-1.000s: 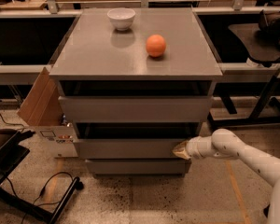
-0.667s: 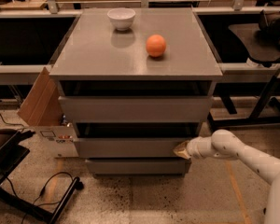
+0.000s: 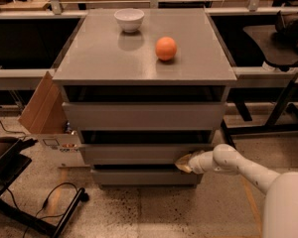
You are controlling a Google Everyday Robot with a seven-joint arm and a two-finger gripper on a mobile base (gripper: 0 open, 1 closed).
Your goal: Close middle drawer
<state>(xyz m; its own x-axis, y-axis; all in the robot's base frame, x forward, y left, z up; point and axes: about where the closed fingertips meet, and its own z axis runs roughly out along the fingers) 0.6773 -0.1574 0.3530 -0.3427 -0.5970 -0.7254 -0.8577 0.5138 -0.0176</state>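
Observation:
The grey cabinet stands in the middle of the camera view with three drawer fronts. The middle drawer is the second front, a wide plain grey panel, and it sticks out a little further than the lowest front. My gripper is at the right end of the middle drawer's front, touching it near its lower edge. My white arm comes in from the lower right.
A white bowl and an orange sit on the cabinet top. A cardboard box leans at the cabinet's left. A black stand and cable lie on the floor at the lower left. Desks and a black chair stand behind and right.

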